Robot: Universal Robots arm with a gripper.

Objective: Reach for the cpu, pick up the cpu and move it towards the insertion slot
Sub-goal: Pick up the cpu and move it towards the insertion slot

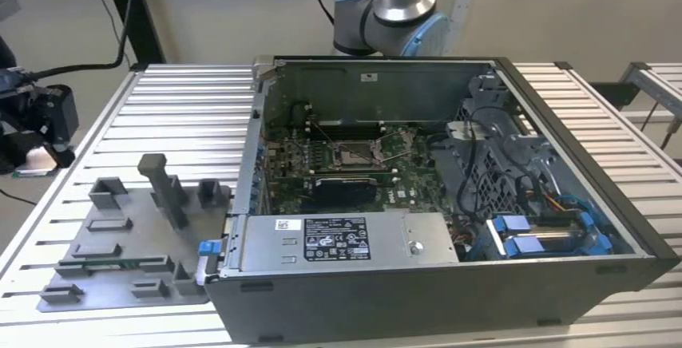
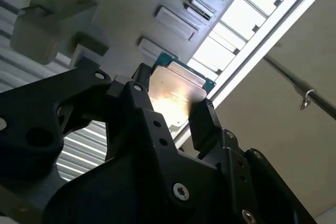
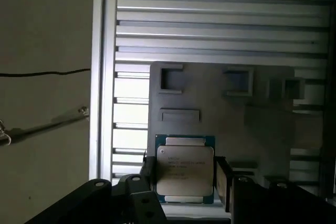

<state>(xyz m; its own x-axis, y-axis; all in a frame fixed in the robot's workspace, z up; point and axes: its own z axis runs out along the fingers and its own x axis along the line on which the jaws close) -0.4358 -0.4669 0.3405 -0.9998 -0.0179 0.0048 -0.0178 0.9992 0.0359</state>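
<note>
The cpu (image 3: 185, 169) is a flat square chip with a pale silvery face and a green edge. My gripper (image 3: 185, 178) is shut on it, one black finger on each side. The second wrist view shows the same hold, with the cpu (image 2: 176, 90) between the fingers (image 2: 203, 121) of the gripper (image 2: 173, 107). In the exterior view the gripper (image 1: 37, 136) hangs at the far left, beyond the table's edge and to the left of the grey tray. The insertion slot (image 1: 357, 152) is a silver-framed socket on the board inside the open computer case (image 1: 448, 284), far to the exterior view's right of the gripper.
A grey plastic tray (image 1: 128, 244) with raised pockets and posts lies on the slatted metal table (image 1: 181, 92), to the left of the case. A thin green memory stick (image 1: 112, 264) rests on the tray. The case walls rise around the board. Cables hang at the far left.
</note>
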